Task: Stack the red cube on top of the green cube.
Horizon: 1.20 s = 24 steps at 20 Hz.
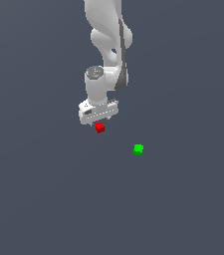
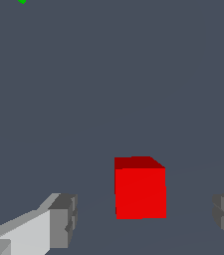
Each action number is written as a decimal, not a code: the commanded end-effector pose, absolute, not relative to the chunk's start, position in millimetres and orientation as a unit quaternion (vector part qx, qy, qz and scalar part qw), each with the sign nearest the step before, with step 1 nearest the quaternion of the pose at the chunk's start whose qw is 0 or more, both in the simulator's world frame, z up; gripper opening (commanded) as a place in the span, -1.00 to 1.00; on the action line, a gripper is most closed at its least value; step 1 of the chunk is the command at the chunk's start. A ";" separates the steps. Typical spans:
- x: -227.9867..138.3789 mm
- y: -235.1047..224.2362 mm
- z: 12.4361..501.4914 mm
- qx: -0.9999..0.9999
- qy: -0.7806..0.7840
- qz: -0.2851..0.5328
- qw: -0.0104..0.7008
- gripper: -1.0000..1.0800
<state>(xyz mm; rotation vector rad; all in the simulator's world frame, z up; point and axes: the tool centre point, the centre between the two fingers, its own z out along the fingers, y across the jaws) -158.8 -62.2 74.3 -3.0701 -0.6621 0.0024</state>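
Note:
The red cube (image 1: 100,128) rests on the dark grey floor just below my white gripper (image 1: 98,121). In the wrist view the red cube (image 2: 140,189) stands between my two grey fingertips (image 2: 63,220), which are wide apart and do not touch it. The gripper (image 2: 146,216) is open and empty. The green cube (image 1: 138,149) lies apart on the floor, toward the exterior view's right of the red cube and nearer the camera. In the wrist view only a sliver of the green cube (image 2: 22,1) shows at the picture's edge.
The plain dark grey floor (image 1: 44,199) stretches all around. The white arm (image 1: 108,45) rises above the gripper. No other objects show.

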 end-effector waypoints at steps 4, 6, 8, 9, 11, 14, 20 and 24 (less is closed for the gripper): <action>-163.4 -67.2 70.3 -0.975 -0.220 0.000 0.000 0.92; -163.1 -66.9 70.6 -0.976 -0.219 0.000 0.000 0.92; -163.1 -66.9 69.6 -0.976 -0.219 0.000 0.000 0.92; -163.2 -66.9 68.4 -0.976 -0.219 0.000 0.000 0.92; -163.4 -67.1 64.6 -0.976 -0.219 0.000 0.000 0.92; -163.7 -67.2 55.4 -0.976 -0.219 0.000 0.000 0.92; -164.0 -67.4 30.8 -0.975 -0.220 0.000 0.000 0.92; -164.0 -67.8 21.8 -0.975 -0.220 0.000 0.000 0.92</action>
